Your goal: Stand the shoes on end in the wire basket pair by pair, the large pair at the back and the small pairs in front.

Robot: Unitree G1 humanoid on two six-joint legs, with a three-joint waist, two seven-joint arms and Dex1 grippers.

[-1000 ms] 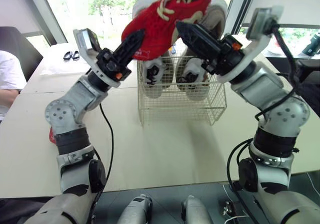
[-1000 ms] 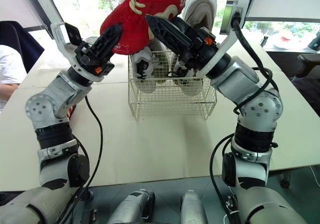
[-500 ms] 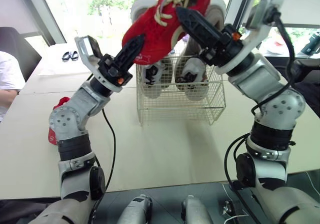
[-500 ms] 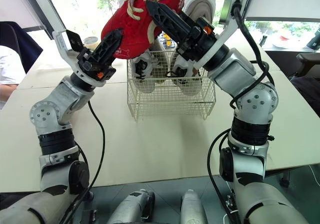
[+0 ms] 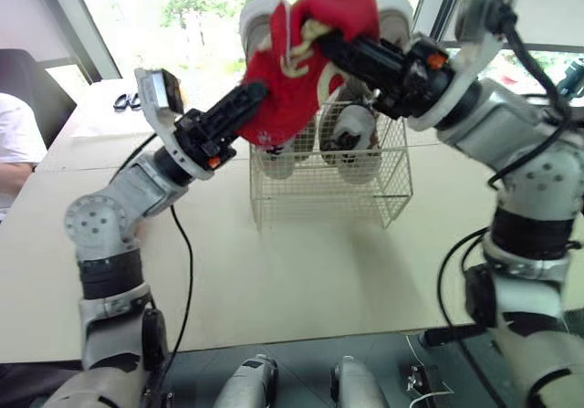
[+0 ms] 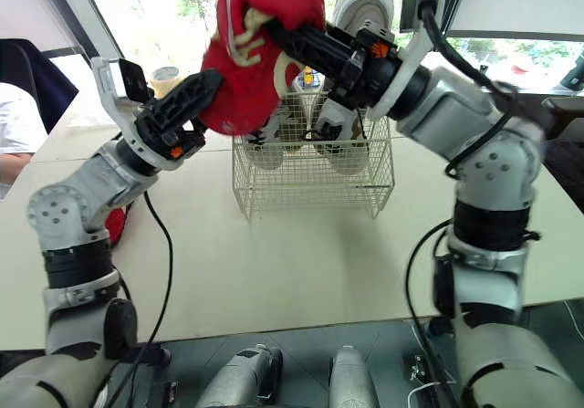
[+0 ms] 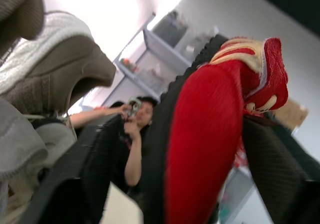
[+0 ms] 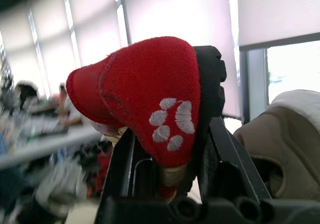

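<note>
Well, both grippers are at the red fabric shoe with cream laces (image 5: 297, 79), held up in the air over the white wire basket (image 5: 328, 189), toward the basket's 11 o'clock. The left gripper (image 5: 251, 99) lets go of it at the shoe's 8 o'clock, fingers opening around the red upper. The right gripper (image 5: 336, 47) comes in from 3 o'clock, fingers closed on the paw-print heel. Two large grey-beige sneakers (image 5: 356, 139) stand on end inside the basket. A second red shoe (image 6: 114, 225) lies on the pale table (image 5: 301, 262), at the basket's 8 o'clock.

Beige table (image 5: 301, 262), bright windows (image 5: 182, 11), dark chair (image 5: 23, 75)
</note>
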